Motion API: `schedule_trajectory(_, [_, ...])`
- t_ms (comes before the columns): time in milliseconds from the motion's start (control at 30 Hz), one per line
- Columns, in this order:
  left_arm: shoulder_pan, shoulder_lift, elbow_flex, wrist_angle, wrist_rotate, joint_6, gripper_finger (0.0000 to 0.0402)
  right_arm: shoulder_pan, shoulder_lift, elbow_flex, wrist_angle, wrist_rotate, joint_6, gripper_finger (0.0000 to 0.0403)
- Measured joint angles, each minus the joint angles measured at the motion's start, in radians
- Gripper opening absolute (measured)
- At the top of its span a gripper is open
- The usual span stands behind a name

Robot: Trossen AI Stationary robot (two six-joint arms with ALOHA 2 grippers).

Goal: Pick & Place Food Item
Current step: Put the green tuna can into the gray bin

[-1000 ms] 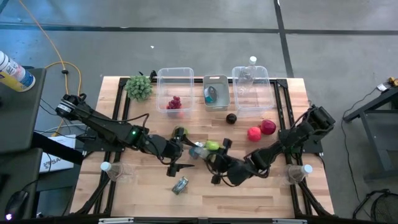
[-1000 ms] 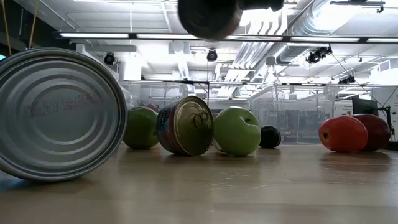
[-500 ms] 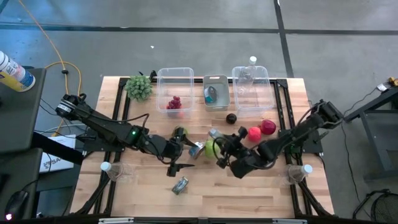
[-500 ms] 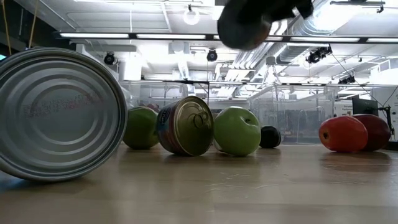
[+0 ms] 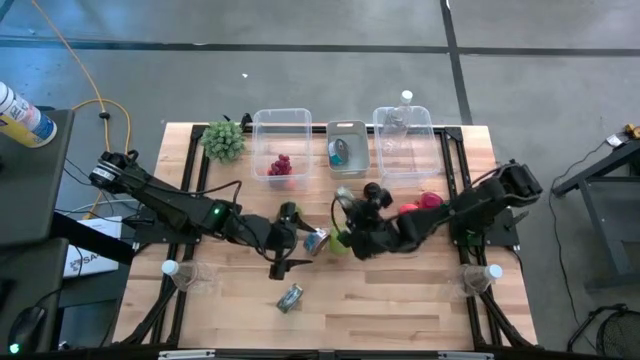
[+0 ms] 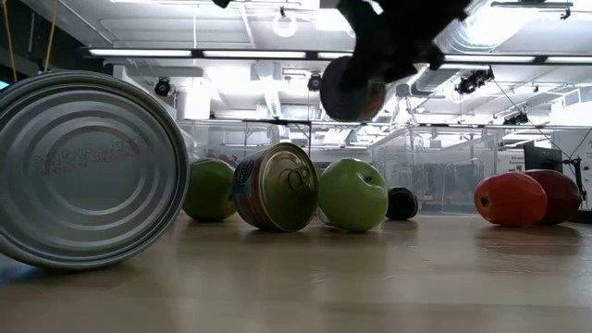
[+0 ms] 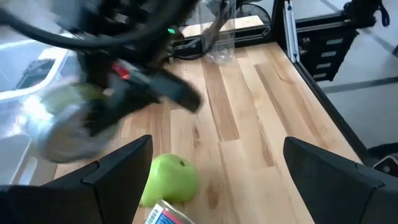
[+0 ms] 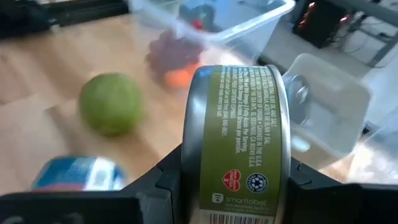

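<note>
My right gripper is shut on a can with an olive-green label, held above the table's middle, just near of the small bin; the low view shows the can in the air. My left gripper hovers open left of centre, with nothing between its fingers. Below it a green apple and a blue-labelled can lie on the wood. A second green apple rests beside them. My right gripper pinches the can between its two fingers, one on each flat end, so the label faces the wrist camera. The fingers come slanting down from the table's right side. The can lies on its side in the hold, lifted clear of the table.
At the far edge stand a clear bin with grapes, the small bin holding a can, and a bin with a bottle. Two red fruits lie right of centre. Another can lies near the front edge, a leafy bunch far left.
My right gripper has carried the can from the table's near middle toward the far edge and the bins, rolling its wrist as it went. The can stays lifted clear of the table and is still held.
</note>
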Motion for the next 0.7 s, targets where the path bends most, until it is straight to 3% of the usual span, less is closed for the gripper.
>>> schedule_trajectory(100, [0.003,0.000,0.000,0.000,0.000,-0.021,0.0351,-0.081,-0.005,0.002,0.109,-0.005,-0.087,0.0127])
schedule_trajectory(267, [-0.002,-0.006,0.000,0.002,0.001,-0.093,0.0351,-0.225,-0.004,0.002,0.254,-0.124,-0.209,0.0127])
schedule_trajectory(500, [-0.039,-0.019,0.000,-0.004,0.004,-0.089,0.0351,-0.356,0.006,0.002,0.152,-0.127,-0.116,0.0127])
schedule_trajectory(700, [-0.041,-0.023,0.000,-0.002,0.003,-0.111,0.0351,-0.392,0.052,0.001,0.160,-0.126,-0.093,0.0127])
